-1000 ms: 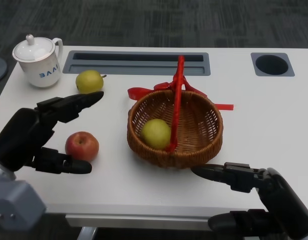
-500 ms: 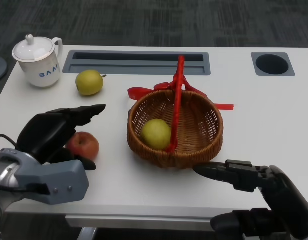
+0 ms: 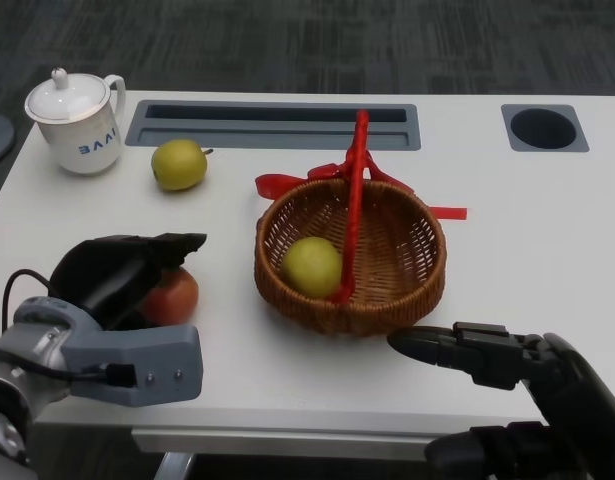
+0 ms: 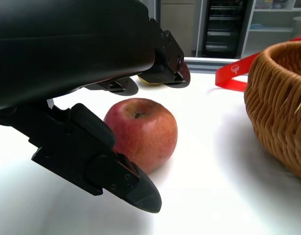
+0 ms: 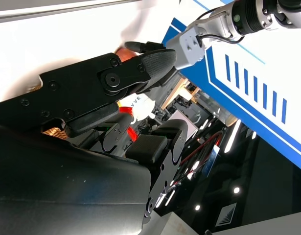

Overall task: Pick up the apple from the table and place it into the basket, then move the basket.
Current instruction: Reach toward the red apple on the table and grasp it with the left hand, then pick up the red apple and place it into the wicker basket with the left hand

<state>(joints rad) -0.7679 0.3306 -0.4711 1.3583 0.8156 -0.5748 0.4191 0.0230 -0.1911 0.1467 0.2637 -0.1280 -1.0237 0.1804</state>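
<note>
Left hand is arched over the apple, fingers apart and not yet closed, ready for grasping.

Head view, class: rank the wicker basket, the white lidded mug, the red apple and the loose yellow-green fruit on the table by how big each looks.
1. wicker basket
2. white lidded mug
3. red apple and loose yellow-green fruit: not ranked, since the left hand covers part of the apple, which also lies nearer the camera.
</note>
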